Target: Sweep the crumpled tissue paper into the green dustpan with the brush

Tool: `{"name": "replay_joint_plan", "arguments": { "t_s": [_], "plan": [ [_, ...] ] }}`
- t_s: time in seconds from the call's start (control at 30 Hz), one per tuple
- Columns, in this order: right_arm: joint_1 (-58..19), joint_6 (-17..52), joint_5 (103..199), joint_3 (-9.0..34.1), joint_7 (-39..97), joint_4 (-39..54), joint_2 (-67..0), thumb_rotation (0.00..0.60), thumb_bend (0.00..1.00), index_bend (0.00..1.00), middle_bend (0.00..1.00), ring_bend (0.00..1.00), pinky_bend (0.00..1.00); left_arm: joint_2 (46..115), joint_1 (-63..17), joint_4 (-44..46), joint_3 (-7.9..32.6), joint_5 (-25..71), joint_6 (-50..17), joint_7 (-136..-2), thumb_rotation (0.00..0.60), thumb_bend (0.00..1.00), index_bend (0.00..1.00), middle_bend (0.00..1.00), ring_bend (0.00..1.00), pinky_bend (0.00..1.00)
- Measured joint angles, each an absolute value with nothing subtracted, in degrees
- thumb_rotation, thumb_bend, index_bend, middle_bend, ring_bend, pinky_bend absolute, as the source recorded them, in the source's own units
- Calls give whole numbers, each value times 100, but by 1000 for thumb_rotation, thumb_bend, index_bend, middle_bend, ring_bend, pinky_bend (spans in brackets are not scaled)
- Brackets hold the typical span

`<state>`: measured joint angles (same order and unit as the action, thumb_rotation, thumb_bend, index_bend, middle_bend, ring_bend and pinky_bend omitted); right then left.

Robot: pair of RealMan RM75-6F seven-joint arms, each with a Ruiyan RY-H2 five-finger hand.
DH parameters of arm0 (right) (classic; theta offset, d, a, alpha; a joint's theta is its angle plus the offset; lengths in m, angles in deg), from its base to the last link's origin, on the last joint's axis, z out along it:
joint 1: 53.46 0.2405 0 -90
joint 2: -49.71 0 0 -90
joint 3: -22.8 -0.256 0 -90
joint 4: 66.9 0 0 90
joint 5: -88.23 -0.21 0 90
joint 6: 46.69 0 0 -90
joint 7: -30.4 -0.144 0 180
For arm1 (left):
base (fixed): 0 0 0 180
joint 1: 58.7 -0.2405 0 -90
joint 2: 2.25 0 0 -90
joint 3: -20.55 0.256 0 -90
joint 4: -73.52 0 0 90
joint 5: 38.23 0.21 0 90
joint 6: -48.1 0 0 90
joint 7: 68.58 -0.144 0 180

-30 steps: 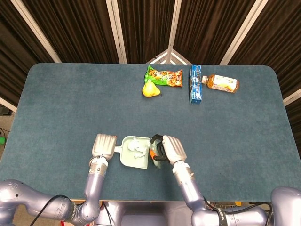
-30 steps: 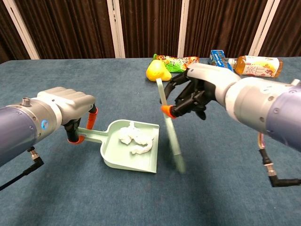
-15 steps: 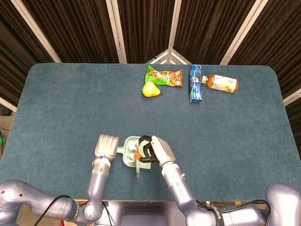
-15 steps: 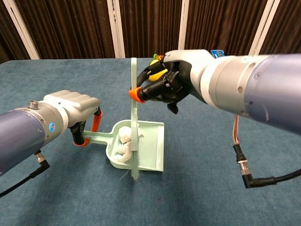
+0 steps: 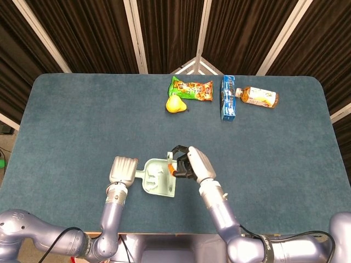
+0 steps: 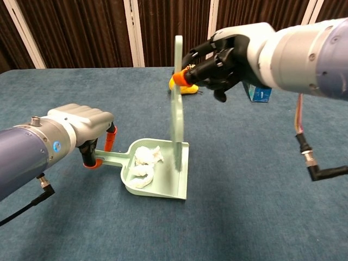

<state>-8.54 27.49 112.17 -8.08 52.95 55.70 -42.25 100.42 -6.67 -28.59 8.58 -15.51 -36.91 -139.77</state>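
Note:
The pale green dustpan lies on the blue table, its mouth facing right. The crumpled white tissue rests inside it, near the handle end; from above, the tissue shows within the dustpan. My left hand grips the pan's handle, and the head view shows the left hand just left of the pan. My right hand holds the brush upright by its handle, the lower end raised above the pan's open edge. Overhead, the right hand is at the pan's right corner.
At the far side of the table lie a yellow pear, a green snack bag, a blue box and a tea bottle. The near table edge runs just below the pan.
My right hand has lifted and carried the brush from over the pan's middle to its open right edge, now upright. The tissue sits bunched toward the handle. The left hand has barely moved.

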Motion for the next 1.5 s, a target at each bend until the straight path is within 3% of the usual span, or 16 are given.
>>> {"name": "replay_joint_plan", "arguments": {
  "t_s": [0.07, 0.13, 0.5, 0.67, 0.87, 0.93, 1.2, 1.3, 1.37, 1.43, 1.5],
  "plan": [
    [-912, 2714, 11247, -775, 5237, 5559, -4081, 600, 649, 824, 860, 921, 783, 10003, -685, -2908, 901, -1518, -3685, -13961, 600, 78, 361, 1000, 1000, 1000],
    [-964, 2680, 11279, -738, 5186, 5552, -3961, 600, 648, 825, 860, 921, 784, 9957, -703, -2962, 936, -1493, -3689, -13954, 600, 4, 305, 997, 998, 1000],
    [-1229, 2531, 11731, -427, 4971, 5425, -3395, 600, 649, 824, 860, 921, 783, 9330, -972, -3548, 1033, -841, -3626, -13275, 600, 0, 258, 951, 958, 991],
    [-1386, 2539, 12307, -84, 4997, 5184, -3144, 600, 648, 824, 860, 921, 784, 8769, -1283, -3956, 1209, -102, -3578, -12561, 600, 0, 221, 723, 729, 840],
    [-1637, 2695, 13150, 492, 5137, 4549, -2929, 600, 649, 824, 860, 921, 783, 8038, -1789, -4257, 1617, 876, -3460, -11501, 600, 0, 124, 353, 397, 516],
    [-1701, 2799, 13395, 648, 5233, 4313, -2906, 600, 649, 824, 860, 920, 783, 7832, -1952, -4310, 1750, 1198, -3430, -11161, 600, 0, 102, 276, 322, 447],
    [-1913, 3341, 14299, 1230, 6008, 3244, -2991, 600, 648, 811, 860, 914, 744, 7166, -2682, -4160, 2347, 2878, -3500, -9862, 600, 0, 64, 146, 237, 346],
    [-1992, 3379, 14467, 1469, 6282, 3106, -3067, 600, 648, 660, 777, 797, 648, 6987, -2987, -3958, 2564, 3354, -3552, -9405, 600, 0, 56, 85, 162, 297],
    [-2031, 3307, 14469, 1588, 6437, 3132, -3114, 600, 648, 489, 627, 634, 538, 6892, -3184, -3801, 2703, 3554, -3556, -9170, 600, 0, 35, 27, 74, 209],
    [-2056, 3214, 14406, 1647, 6520, 3215, -3148, 600, 641, 261, 423, 409, 397, 6845, -3304, -3686, 2789, 3666, -3546, -9071, 600, 0, 11, 2, 20, 140],
    [-2081, 3099, 14271, 1697, 6588, 3373, -3189, 600, 577, 104, 267, 246, 290, 6830, -3397, -3581, 2846, 3752, -3514, -9006, 600, 0, 0, 0, 0, 89]
  ]
}}
